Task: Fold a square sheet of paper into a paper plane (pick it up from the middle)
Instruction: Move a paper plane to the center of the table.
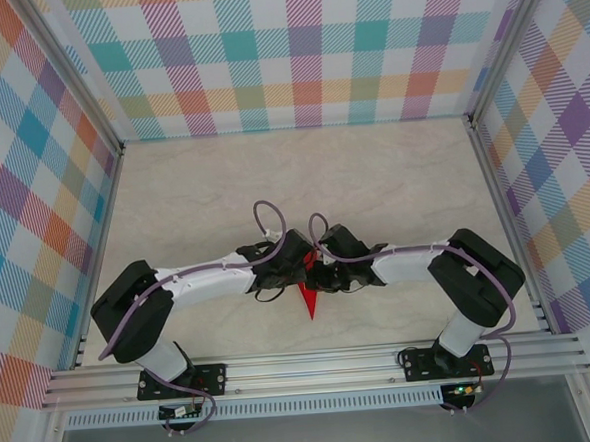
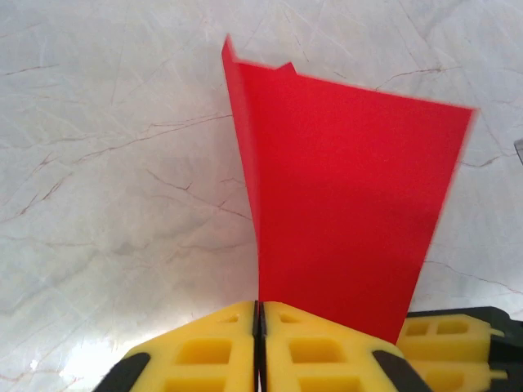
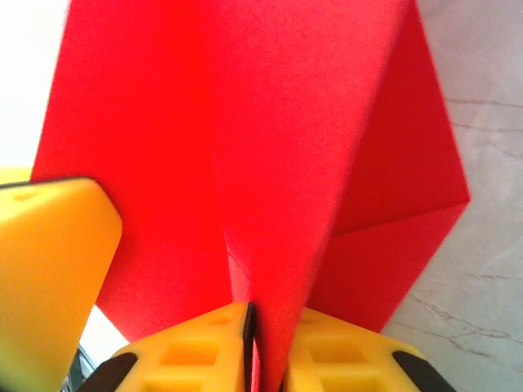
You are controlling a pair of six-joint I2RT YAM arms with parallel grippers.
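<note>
1. From above, we see the folded red paper [image 1: 310, 302] over the marble-patterned table [image 1: 273, 182], just beyond the middle of the aluminium rail [image 1: 314, 365] that carries both arm bases. Its pointed tip aims back toward the rail. We cannot tell whether that tip touches the table.
2. The left gripper [image 2: 259, 314] reaches in from the rail's left half. Its yellow fingers are pressed together on the paper's lower edge, so a flat red panel stands up from the seam between them.
3. The right gripper [image 3: 265, 318] reaches in from the rail's right half. It is clenched on a raised centre crease, with angled flaps spreading to either side.
4. We judge that the two pinches sit close together to brace the thin sheet while a fold is sharpened. Held at one spot alone, it would likely flop.
5. We judge the plane partly formed: it has a point and a centre crease, but the wings are not yet distinct.
</note>
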